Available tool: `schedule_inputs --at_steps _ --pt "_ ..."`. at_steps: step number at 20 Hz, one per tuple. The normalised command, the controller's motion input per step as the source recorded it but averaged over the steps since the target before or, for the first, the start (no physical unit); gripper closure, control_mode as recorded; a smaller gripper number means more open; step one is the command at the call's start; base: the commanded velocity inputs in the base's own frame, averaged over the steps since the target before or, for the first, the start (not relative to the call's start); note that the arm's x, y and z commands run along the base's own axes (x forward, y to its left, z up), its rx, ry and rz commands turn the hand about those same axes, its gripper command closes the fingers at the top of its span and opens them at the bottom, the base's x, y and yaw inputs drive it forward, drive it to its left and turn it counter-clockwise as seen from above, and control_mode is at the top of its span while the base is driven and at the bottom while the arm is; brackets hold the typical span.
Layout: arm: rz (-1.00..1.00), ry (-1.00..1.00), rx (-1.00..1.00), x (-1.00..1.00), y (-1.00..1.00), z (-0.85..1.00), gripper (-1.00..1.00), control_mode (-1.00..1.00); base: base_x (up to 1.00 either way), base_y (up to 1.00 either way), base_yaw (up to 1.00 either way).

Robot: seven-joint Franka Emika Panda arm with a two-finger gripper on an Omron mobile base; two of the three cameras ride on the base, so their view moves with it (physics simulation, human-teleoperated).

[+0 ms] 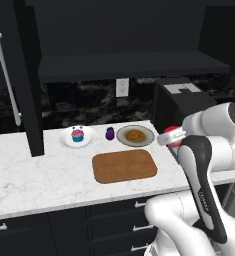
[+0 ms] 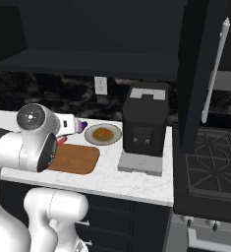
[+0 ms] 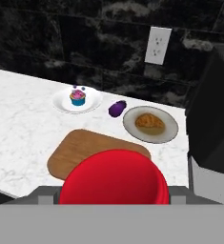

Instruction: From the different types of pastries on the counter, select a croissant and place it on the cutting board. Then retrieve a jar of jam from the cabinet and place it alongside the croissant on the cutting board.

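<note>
Jar of jam (image 3: pixel 113 177) held in gripper (image 1: pixel 175 136) short of cutting board (image 1: pixel 124 166).

1. Croissant (image 1: pixel 134 134): small golden-brown lumpy pastry, lying on a grey round plate (image 1: pixel 135 136) on the counter, behind the cutting board's far right corner; not on the board.
2. Cupcake (image 1: pixel 77 135): blue wrapper, pink frosting, upright on a white plate (image 1: pixel 77 137) left of the croissant's plate.
3. Cutting board (image 1: pixel 124 166): flat brown wooden rectangle with rounded corners, lying bare on the counter, nearer the front edge than both plates.
4. Jar of jam (image 3: pixel 114 177): red, its round top close to the hand camera, raised on the robot's side of the board; held in the gripper (image 1: pixel 173 137).
5. Counter (image 1: pixel 39 175): white, marble-veined, above dark drawers with silver handles.
6. Cabinet (image 1: pixel 129 65): dark wall unit with long horizontal shelf; tall door with long silver handle at left.
</note>
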Motion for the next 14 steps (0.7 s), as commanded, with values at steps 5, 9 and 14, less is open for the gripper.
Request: schedule_inputs --at_steps 5,9,14 --pt "0.0 -0.02 0.0 0.07 0.03 -0.27 1.0 -1.0 0.0 0.0 0.0" --pt "0.0 -0.09 0.0 0.44 0.09 -0.89 1.0 -1.0 0.0 0.0 0.0" --pt "0.01 -0.15 0.0 0.34 0.17 -0.77 1.0 -1.0 0.0 0.0 0.0"
